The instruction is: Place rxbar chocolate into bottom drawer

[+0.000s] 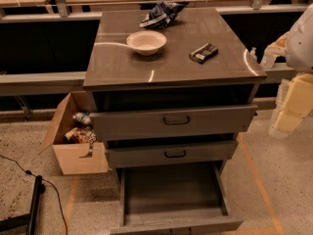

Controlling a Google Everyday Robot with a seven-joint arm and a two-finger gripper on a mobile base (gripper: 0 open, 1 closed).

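The desk (122,62) fills the upper middle of the frame: a grey cabinet with a smooth, glossy top that catches thin streaks of light. On it, toward the back, lies a crumpled blue-and-white bag (161,13). Just in front of that stands a round white bowl (146,42), matte and shallow. The rxbar chocolate (204,52) rests flat on the right part of the top, well apart from the bowl. It is a small dark rectangle with pale markings, turned at a slant.

Below the top, two upper drawers (173,121) with thin black handles stand slightly pulled out. The bottom drawer (173,195) is drawn far out toward the lower edge of the frame, a wide shallow grey tray with low side walls.

At the right edge of the frame, level with the desk top and apart from it, hangs the gripper (292,106), pale cream and blocky under a rounded white shell. It is open.

The floor (288,190) is speckled and crossed by an orange line (257,180). At the lower left an open cardboard box (73,158) holds crumpled packets. A grey rail (39,82) runs behind the cabinet.
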